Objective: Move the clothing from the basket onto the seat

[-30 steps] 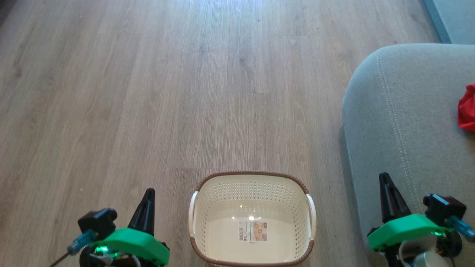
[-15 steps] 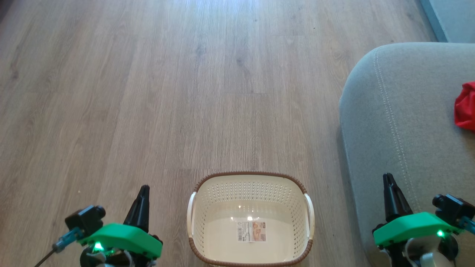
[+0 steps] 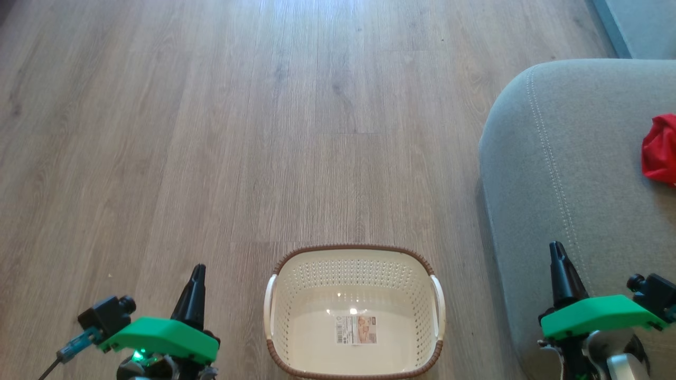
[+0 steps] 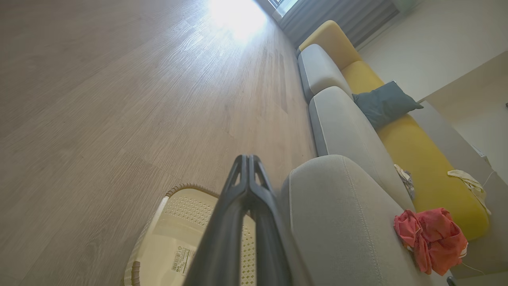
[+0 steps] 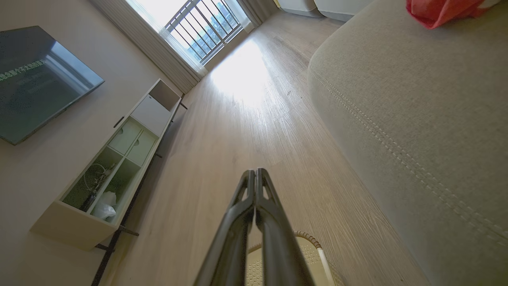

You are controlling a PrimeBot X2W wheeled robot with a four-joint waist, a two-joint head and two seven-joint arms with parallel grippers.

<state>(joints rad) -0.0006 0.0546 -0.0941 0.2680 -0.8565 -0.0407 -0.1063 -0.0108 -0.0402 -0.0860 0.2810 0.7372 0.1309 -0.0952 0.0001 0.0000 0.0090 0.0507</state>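
Vs a second ago: both arms drift outward toward the lower corners of the head view, away from the basket (image 3: 354,274). The whole frame also slides a touch left, which I read as the head turning, not the things moving. Left end effector (image 3: 196,279) hangs over the floor (image 3: 264,132) left of the basket, and right end effector (image 3: 559,261) sits over the near edge of the seat (image 3: 570,184). In both wrist views the fingers are pressed together with nothing between them, so both are empty. The basket is bare inside, with just the paper label (image 3: 355,330) on its bottom. The clothing (image 3: 659,150) lies up on the seat, well apart from the basket, cut off by the right edge of the head view. The left wrist view shows it as one crumpled red heap; I can't tell whether that's one piece or two. My read: nothing is left to lift out, the transfer looks done, and the arms are pulling back to rest. Only open check: the piece count in that heap.
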